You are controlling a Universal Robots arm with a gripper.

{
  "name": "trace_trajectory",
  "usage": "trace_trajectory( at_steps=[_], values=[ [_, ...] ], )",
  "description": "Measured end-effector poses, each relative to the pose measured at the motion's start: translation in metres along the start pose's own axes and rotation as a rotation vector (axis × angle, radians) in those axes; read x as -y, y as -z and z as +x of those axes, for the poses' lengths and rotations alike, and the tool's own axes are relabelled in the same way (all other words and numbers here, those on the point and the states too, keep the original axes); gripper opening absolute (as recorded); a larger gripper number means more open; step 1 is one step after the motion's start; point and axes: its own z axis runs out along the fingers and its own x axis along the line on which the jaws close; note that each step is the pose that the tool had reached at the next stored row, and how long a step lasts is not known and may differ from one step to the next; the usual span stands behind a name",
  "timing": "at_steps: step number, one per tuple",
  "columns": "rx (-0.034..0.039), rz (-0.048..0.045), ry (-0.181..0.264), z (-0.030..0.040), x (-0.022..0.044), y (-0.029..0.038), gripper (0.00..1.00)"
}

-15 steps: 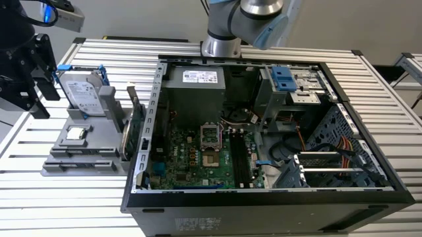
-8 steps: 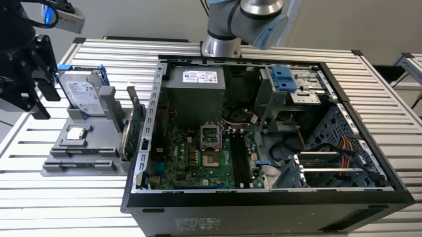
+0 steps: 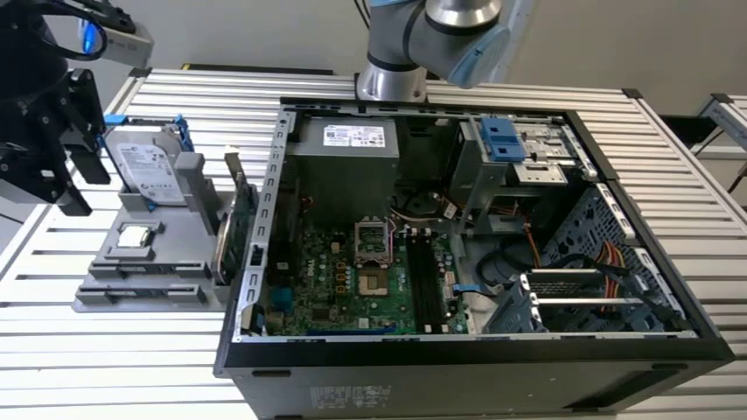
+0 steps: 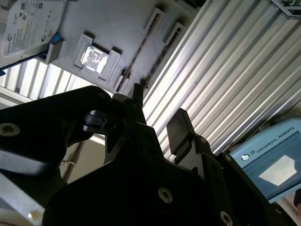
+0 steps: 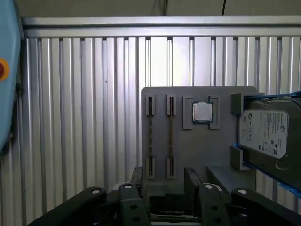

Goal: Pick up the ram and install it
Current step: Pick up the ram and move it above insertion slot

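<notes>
Looking at the grey holder [image 5: 197, 155], we see the ram [image 5: 150, 136] edge-up in its slots, with the processor chip [image 5: 203, 112] and hard drive [image 5: 268, 134] alongside. Our gripper [image 5: 163, 173] has its fingers [image 5: 192, 181] spread apart and empty, with the ram just ahead of them.

We see a ribbed metal desk [image 3: 653, 157], its long slats running side by side under everything. Two things lie directly on it. A grey parts holder [image 5: 197, 141] sits flat on the slats, below the claw [image 5: 163, 183] and reaching out ahead of its tips. Past the holder, on the side away from the claw, an open computer case [image 3: 467, 376] lies on its side, just beside the holder's edge.
</notes>
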Motion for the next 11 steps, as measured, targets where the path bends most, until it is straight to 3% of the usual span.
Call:
trace_trajectory(
  at_steps=[11],
  values=[
    [-0.0025,0.0001,0.0,-0.0002,0.0001,-0.0112,1.0]
  ],
)
